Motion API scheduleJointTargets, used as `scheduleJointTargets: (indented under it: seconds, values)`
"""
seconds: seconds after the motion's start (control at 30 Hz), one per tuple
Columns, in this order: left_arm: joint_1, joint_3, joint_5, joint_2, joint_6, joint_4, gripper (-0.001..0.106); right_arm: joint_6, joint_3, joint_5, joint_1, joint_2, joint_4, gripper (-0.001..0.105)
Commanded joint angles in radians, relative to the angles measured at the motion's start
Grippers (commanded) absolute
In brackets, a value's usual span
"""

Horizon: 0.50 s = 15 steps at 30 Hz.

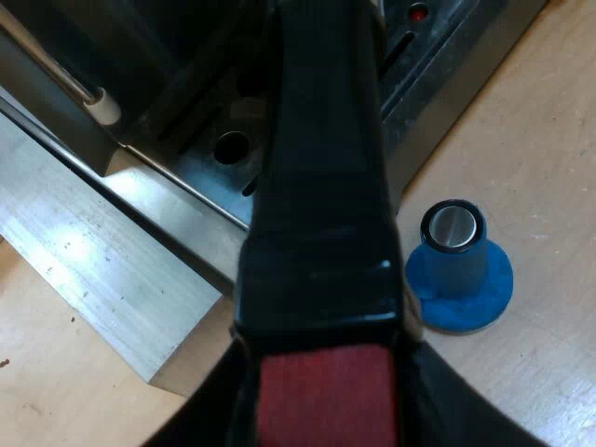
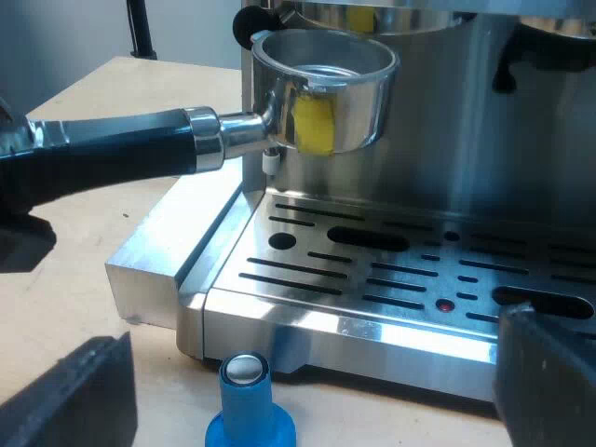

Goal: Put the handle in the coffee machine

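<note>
The metal holder's basket [image 2: 321, 88] hangs level just under the espresso machine's [image 2: 484, 140] brew head, above the slotted drip tray [image 2: 372, 270]. Its dark handle [image 2: 112, 154] runs out to my left gripper [image 2: 14, 182], which grips it near the end. In the left wrist view the handle [image 1: 321, 186] and its red end [image 1: 326, 396] lie between my left gripper's [image 1: 326, 372] black fingers [image 1: 200, 414], which are shut on it. My right gripper [image 2: 307, 386] is open low in front of the machine, with the blue tamper [image 2: 247, 405] standing between its fingers, untouched.
The blue tamper [image 1: 458, 270] stands upright on the wooden table [image 1: 540, 140] close to the drip tray's edge [image 1: 223, 158]. A steam wand tip [image 1: 102, 104] hangs by the machine's side. A steel base plate [image 1: 102, 270] juts out beside the tray.
</note>
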Motion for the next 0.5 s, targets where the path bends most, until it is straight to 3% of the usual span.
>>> scheduleJointTargets:
  seconds: [0.03, 0.5]
  values:
    - [-0.002, -0.013, 0.017, -0.005, -0.018, -0.048, 0.000, -0.011, -0.001, 0.009, -0.004, 0.000, 0.001, 0.078]
    - [-0.002, -0.013, 0.017, -0.005, -0.018, -0.048, 0.000, -0.011, -0.001, -0.072, -0.004, 0.000, 0.001, 0.078]
